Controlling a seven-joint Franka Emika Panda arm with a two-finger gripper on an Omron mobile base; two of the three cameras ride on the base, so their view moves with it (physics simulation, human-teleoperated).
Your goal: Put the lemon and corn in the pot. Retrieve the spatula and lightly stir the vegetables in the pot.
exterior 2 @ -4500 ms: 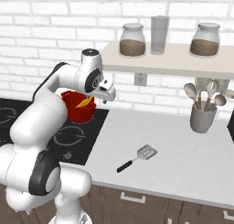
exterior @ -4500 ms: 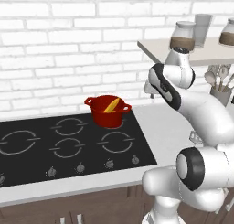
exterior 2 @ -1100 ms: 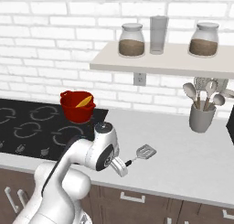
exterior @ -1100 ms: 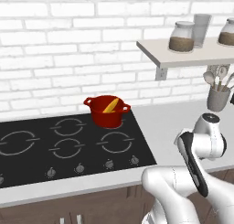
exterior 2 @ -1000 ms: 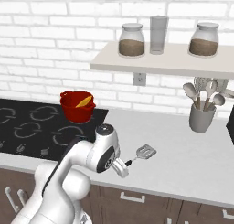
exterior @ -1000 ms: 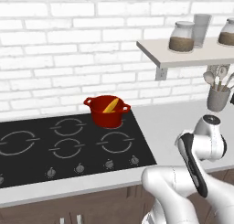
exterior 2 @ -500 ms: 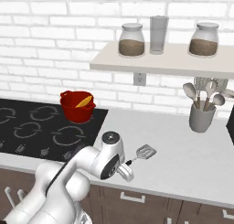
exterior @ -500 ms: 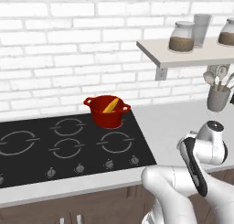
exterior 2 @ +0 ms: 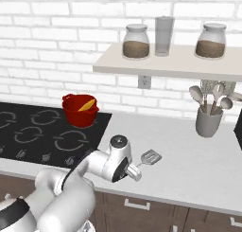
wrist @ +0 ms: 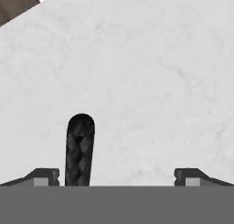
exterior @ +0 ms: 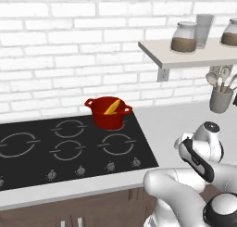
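Note:
The red pot stands on the back right burner, and the yellow corn leans inside it; the pot and corn also show from the left. The lemon is hidden from view. The spatula lies on the white counter, its silver slotted head poking out beside my hand. My gripper is low over the spatula's handle. In the hand view the black handle end lies between the open fingertips, closer to the left one; the gripper touches nothing.
A grey holder with pale spoons and ladles stands at the back right of the counter. A wall shelf above carries jars and a glass. The black cooktop lies left of my hand, and the counter's front edge is close.
The arm has swung from beside the pot down to the counter. Over the last second the hand sank lower over the spatula handle, jaws staying open. Pot and corn are unmoved.

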